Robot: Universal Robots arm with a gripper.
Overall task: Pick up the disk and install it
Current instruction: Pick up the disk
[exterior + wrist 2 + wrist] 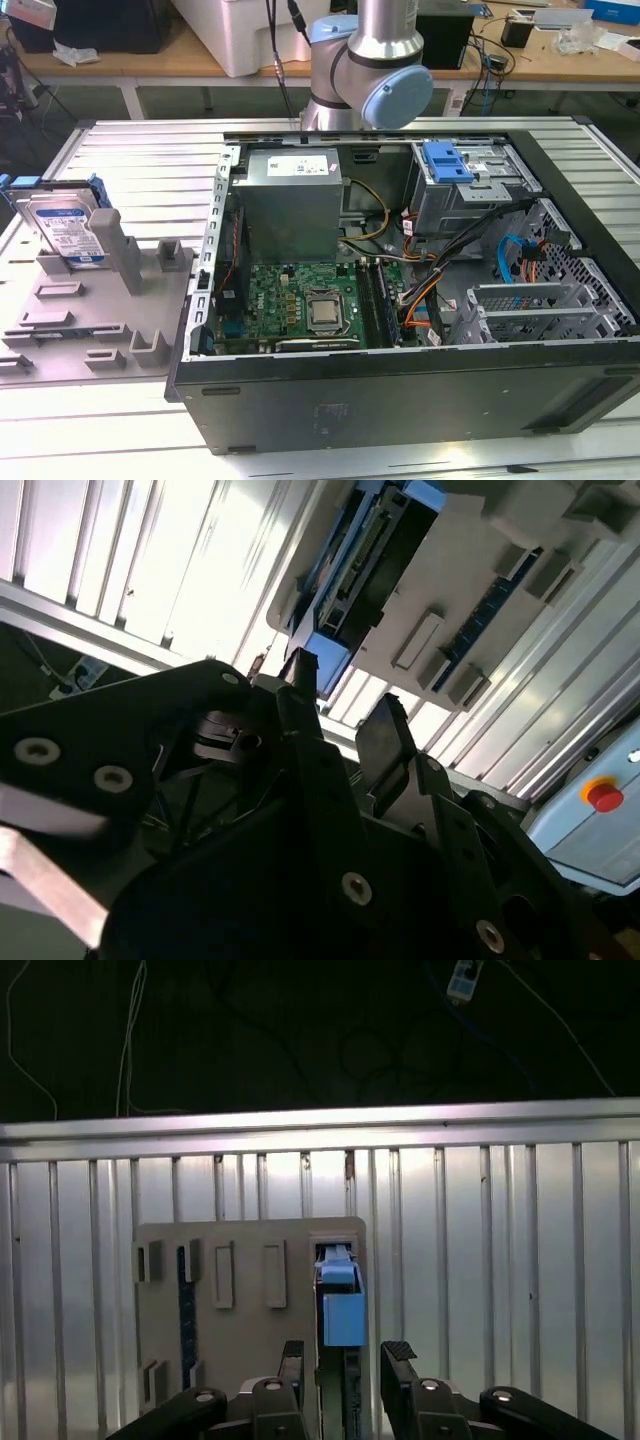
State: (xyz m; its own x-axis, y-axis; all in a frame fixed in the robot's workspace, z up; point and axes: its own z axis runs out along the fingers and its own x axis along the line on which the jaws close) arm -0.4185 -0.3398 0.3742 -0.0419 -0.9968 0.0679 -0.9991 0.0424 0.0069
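At the exterior view's left, on a slatted metal table point(130, 150), the disk point(65, 228) stands on edge in a grey plastic stand point(100, 330). It is a silver drive with a white-and-blue label, framed by a blue bracket, and it leans back slightly. A tall grey post point(118, 245) of the stand rises just beside it, on the side nearer the open computer case point(400, 390).

The arm point(370, 60) reaches in from the far side of the table. In the first wrist view I look down past the gripper point(345, 1358) at the disk point(343, 1305), seen edge-on. The black fingers point(398, 1355) are spread apart with nothing between them, and they are well clear of the drive. The disk's thin edge lines up roughly with the gap.

My worries, as I judge them:
- If the gripper descends off-centre, a fingertip could land on the blue bracket or on the post. That could tip the drive or drag the stand.
- The bracket is plastic, so a squeeze on it may flex and let the drive slip.
- The lean could make the fingers close unevenly.
- Inside the case, loose cables point(520, 255) hang near the drive cage point(470, 200) and could snag.
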